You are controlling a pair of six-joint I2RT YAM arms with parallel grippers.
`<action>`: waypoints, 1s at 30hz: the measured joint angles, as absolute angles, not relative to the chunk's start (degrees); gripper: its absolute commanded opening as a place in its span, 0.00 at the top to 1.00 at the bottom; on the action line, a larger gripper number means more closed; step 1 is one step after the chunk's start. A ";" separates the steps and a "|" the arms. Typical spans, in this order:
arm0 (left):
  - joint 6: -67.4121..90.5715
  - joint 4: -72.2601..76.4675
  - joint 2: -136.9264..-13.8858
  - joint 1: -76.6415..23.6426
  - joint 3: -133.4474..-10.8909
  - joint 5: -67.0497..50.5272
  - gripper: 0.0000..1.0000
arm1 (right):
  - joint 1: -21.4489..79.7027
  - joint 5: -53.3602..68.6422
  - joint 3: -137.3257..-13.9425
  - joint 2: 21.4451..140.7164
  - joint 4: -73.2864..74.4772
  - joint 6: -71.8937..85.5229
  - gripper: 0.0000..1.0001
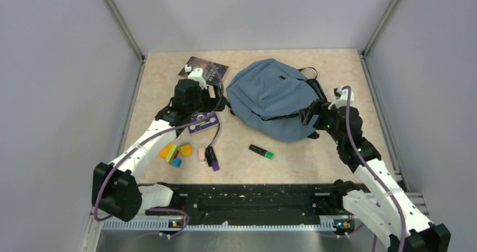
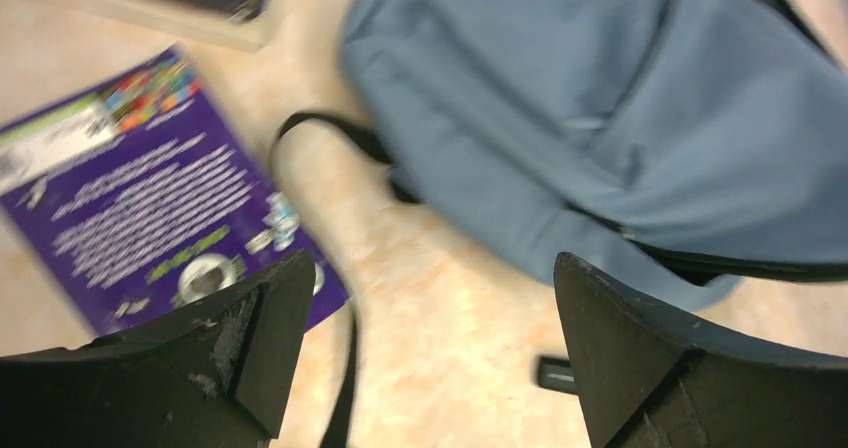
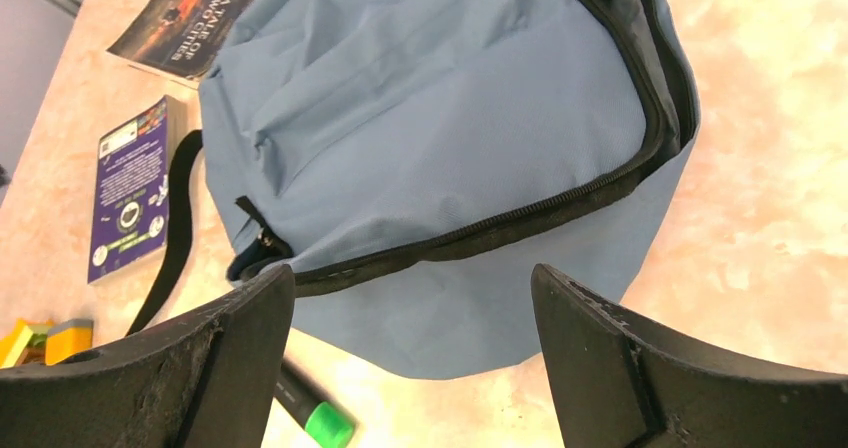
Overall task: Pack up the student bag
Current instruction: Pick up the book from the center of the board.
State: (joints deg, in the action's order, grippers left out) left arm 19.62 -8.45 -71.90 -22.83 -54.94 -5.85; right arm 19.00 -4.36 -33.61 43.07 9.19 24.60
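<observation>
The dark rectangular paperback book carries its title in pale capitals on the cover: "A TALE OF TWO CITIES". The purple rectangular paperback book beside it bears blocks of white print and small logos, too small in the right wrist view and too blurred in the left to read.

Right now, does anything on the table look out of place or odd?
Nothing looks spilled or damaged. The student bag lies flat, and one black strap trails loose across the table beside the purple book, where it could snag.
</observation>
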 measured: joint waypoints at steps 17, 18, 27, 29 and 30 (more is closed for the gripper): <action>28.45 -10.24 -71.79 -6.31 -43.16 -1.63 0.04 | 26.00 10.52 -44.45 56.18 2.04 21.23 0.15; 28.84 -9.15 -71.85 -4.64 -42.33 -2.52 0.04 | 28.32 10.76 -46.26 59.94 1.19 20.95 0.16; 32.38 -2.50 -78.46 3.18 -39.46 -7.29 0.04 | 38.96 14.81 -64.77 92.20 -2.96 19.09 0.20; 32.93 -1.52 -80.29 4.03 -39.46 -8.58 0.04 | 40.12 15.73 -70.17 99.63 -2.70 18.79 0.19; 32.99 -1.30 -81.28 4.38 -39.48 -9.23 0.04 | 40.58 16.32 -72.64 102.67 -2.31 18.65 0.19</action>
